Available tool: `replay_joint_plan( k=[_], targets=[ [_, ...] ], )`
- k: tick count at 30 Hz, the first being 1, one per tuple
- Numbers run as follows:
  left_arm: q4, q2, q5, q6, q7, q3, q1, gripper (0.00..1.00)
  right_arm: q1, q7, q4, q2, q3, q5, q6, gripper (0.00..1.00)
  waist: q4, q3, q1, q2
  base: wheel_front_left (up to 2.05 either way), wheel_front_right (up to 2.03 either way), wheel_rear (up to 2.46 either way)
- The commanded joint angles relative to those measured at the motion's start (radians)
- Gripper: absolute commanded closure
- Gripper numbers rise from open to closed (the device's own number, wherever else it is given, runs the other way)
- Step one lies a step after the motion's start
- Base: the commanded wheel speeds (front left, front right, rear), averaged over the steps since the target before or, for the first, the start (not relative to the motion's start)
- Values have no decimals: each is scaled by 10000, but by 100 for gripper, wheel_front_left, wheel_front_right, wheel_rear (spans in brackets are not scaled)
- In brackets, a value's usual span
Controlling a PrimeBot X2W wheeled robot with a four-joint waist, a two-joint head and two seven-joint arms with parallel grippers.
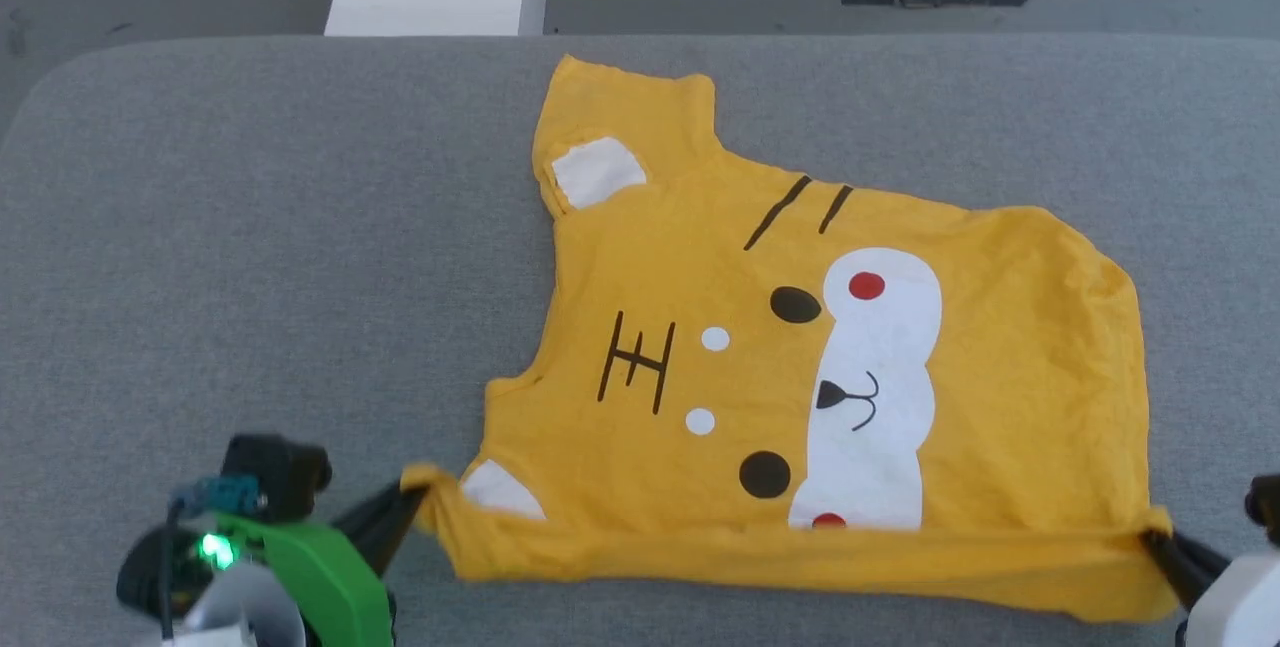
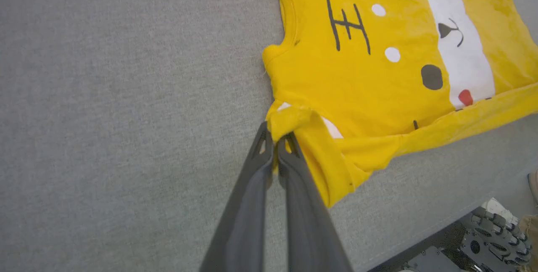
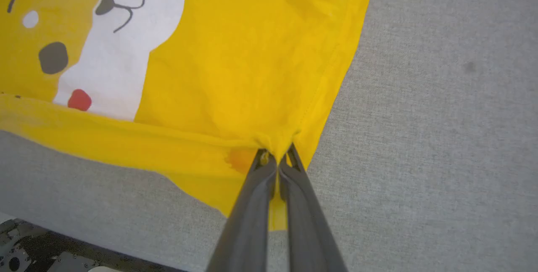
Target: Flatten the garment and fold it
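**Both pincers clamped on the shirt's near edge**

The garment [image 1: 900,367] lies print-up on the grey padded table [image 1: 250,227], neck to the left, hem to the right. Its near edge is turned over in a narrow band (stretched between two corners). The left gripper [image 1: 415,507] pinches the near sleeve corner, the right gripper [image 1: 1155,539] the near hem corner. Bare grey cloth spreads wide to the left and beyond.

Bright, even light, faint shadows. A green lamp [image 1: 215,550] glares at 8 o'clock in head view; wrist views blur toward 6 o'clock.
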Motion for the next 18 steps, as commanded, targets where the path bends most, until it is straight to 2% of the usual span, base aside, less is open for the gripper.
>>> replay_joint_plan(
  k=[1, 10, 18],
  targets=[
    [-150, 97, 215, 72, -71, 125, -395, 100, -286, -145, -62, -38, -53, -72, -13, 100, -80, 199, 1, 0, 0, 0, 0],
    [-204, 18, 1123, -133, -488, 664, -2010, 100, -1531, -599, 62, -220, -60, -341, -13, 100, -336, 1147, 1, 0, 0, 0, 0],
    [729, -627, 1495, -480, -1349, 964, -3026, 100, -2680, -960, 707, -309, 327, -585, -13, 100, -514, 1864, 1, 0, 0, 0, 0]
  ],
)
